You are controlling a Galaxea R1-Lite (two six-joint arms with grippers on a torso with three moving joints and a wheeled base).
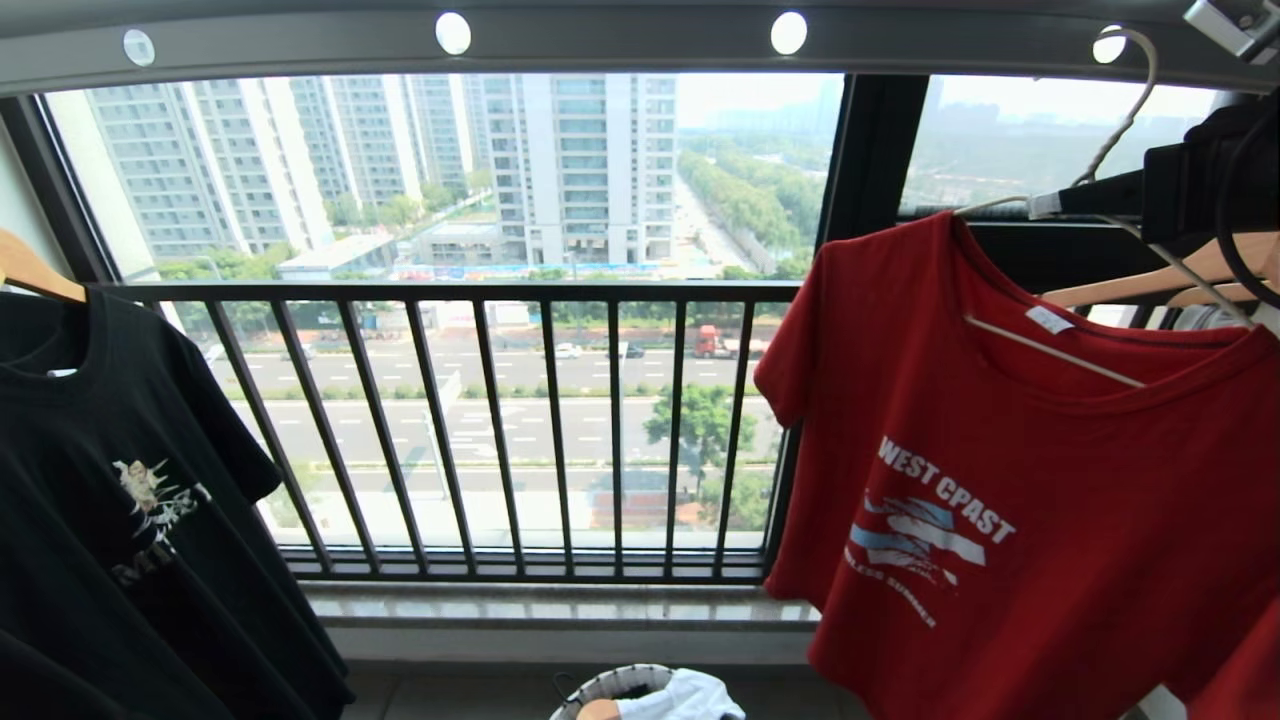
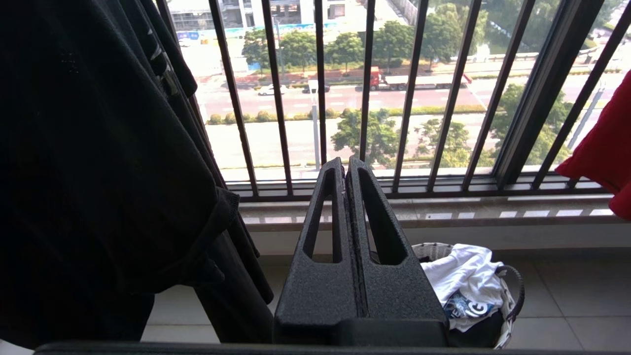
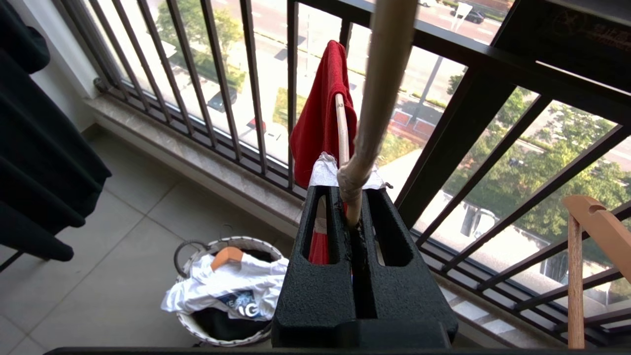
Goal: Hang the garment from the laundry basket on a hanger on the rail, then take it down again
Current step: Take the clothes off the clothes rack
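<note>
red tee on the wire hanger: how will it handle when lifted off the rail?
Likely floppy: the red T-shirt drapes in folds. The thin wire hanger may flex or swing, pinched only near its neck by the right claw. Probably light.

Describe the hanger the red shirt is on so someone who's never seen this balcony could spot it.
Follow the grey rail overhead to its right end. There the red T-shirt hangs on the thin off-white wire hanger, hooked through a rail hole. The wooden hangers behind are thicker and tan.
</note>
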